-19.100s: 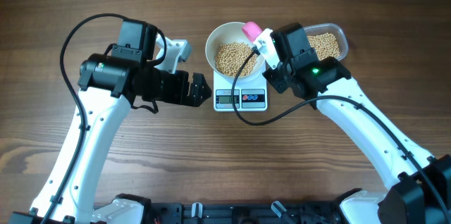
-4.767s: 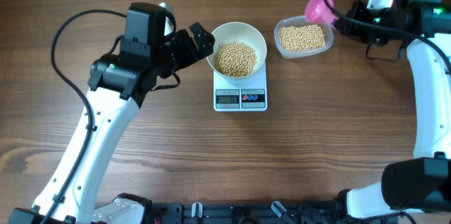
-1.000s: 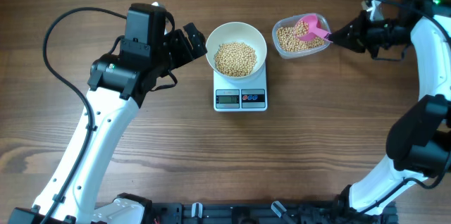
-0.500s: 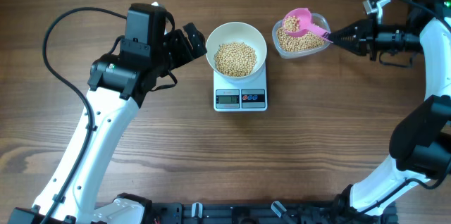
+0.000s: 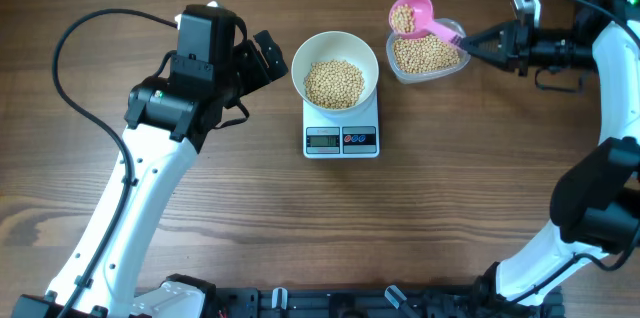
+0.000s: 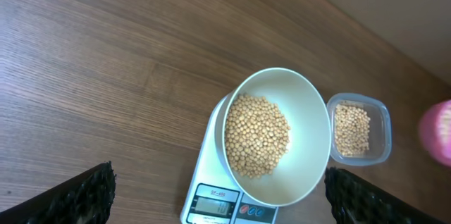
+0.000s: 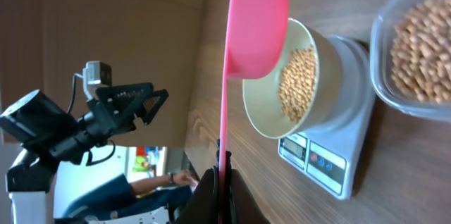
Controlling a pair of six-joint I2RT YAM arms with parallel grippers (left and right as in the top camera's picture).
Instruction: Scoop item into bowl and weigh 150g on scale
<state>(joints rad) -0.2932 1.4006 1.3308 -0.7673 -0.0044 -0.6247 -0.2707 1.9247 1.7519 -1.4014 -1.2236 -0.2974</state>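
Observation:
The white bowl [image 5: 357,50] stands on the scale [image 5: 341,139] with a heap of tan beans [image 5: 333,83] in it. My right gripper [image 5: 474,43] is shut on the handle of a pink scoop [image 5: 408,16]. The scoop holds beans and hangs over the far left corner of the clear tub [image 5: 428,56]. My left gripper [image 5: 262,61] is open just left of the bowl, holding nothing. In the left wrist view the bowl [image 6: 310,108] and scale [image 6: 218,203] lie between the wide-apart fingers [image 6: 84,192]. The right wrist view shows the scoop [image 7: 255,20] edge-on above the bowl [image 7: 320,69].
The clear tub [image 6: 358,129] with more beans sits right of the scale on the wooden table [image 5: 300,218]. My left arm [image 5: 150,158] reaches in from the front left. My right arm [image 5: 610,78] comes down the right edge.
My right gripper has raised the pink scoop out of the tub, now loaded with beans, and shifted it slightly left and back. The left arm has shifted and turned its gripper.

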